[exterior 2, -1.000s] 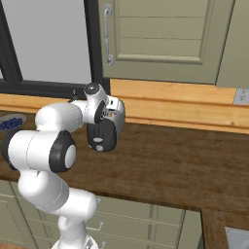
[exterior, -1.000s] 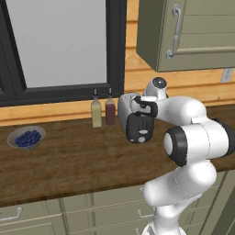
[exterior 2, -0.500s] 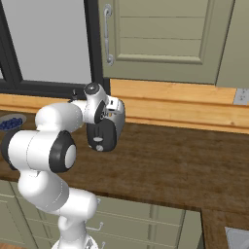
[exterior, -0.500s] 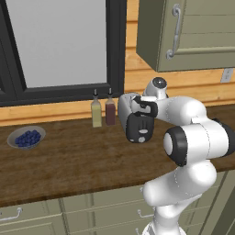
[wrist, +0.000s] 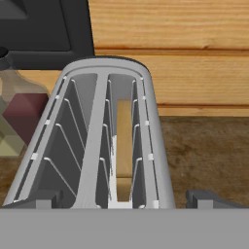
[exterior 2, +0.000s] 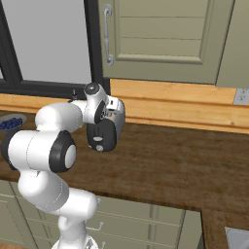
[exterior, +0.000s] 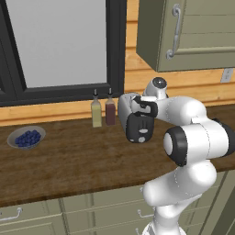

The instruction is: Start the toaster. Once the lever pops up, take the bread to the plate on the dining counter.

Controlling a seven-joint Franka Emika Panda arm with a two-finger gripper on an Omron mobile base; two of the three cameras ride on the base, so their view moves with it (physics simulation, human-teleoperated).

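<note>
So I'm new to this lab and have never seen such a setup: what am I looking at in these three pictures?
It is a rendered kitchen with a white robot arm on a driving base. Two pictures come from cameras on the base, behind the arm to its left and right. The third looks along the tool from the hand, its two dark tips wide apart, holding nothing. Just below it is a silver toaster with two slots; a tan slice of bread stands in one. On the wooden counter are also two slim bottles and a grey bowl of blueberries.
</note>
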